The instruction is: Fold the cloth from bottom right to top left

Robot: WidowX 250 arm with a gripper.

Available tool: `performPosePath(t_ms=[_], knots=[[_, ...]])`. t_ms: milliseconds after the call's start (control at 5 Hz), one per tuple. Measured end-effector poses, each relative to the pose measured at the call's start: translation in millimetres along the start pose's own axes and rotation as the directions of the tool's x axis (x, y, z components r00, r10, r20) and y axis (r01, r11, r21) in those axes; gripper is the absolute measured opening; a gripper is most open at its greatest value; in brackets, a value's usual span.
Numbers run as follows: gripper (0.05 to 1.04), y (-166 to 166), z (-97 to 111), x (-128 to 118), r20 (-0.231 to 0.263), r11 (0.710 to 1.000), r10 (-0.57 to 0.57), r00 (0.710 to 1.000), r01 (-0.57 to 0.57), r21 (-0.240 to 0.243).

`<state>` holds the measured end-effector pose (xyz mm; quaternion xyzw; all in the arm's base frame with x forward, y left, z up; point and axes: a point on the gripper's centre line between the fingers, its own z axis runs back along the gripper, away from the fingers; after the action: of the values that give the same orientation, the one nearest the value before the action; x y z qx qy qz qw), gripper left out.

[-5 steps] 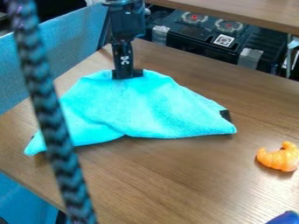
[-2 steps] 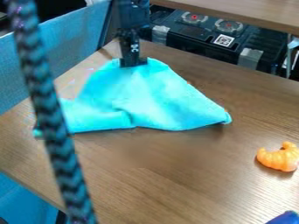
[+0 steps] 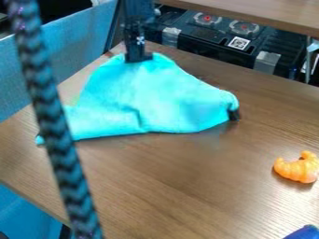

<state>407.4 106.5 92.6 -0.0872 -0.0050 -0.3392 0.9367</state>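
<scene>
On table (image 3: 162, 186), cloth (image 3: 149, 98) seemingly part-folded.

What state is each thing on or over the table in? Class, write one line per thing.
Cloth: rumpled, partly folded, lying on the table.
Pincer: closed on the cloth's far edge.
Braided cord: nearly straight, slanting across the view before the cloth's left part.
Orange curved object: lying apart from the cloth.
Blue object: cut off by the view's edge.
</scene>
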Motion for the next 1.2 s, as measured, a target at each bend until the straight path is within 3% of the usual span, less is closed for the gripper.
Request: performPosePath(t_ms=[200,400,800,1000,1200], knots=[[0.093,11,-7,1,-0.031,1.0,0.019,0.999,-0.019,-0.02],[0.233,21,-16,-3,-0.075,1.0,0.025,0.997,-0.026,-0.013],[0.808,22,-31,-1,-0.1,0.999,0.034,0.994,-0.033,0.016],[1.001,20,-38,-2,-0.097,0.999,0.033,0.995,-0.033,0.005],[1.001,13,-31,-1,-0.063,1.0,0.029,0.998,-0.028,0.008]])
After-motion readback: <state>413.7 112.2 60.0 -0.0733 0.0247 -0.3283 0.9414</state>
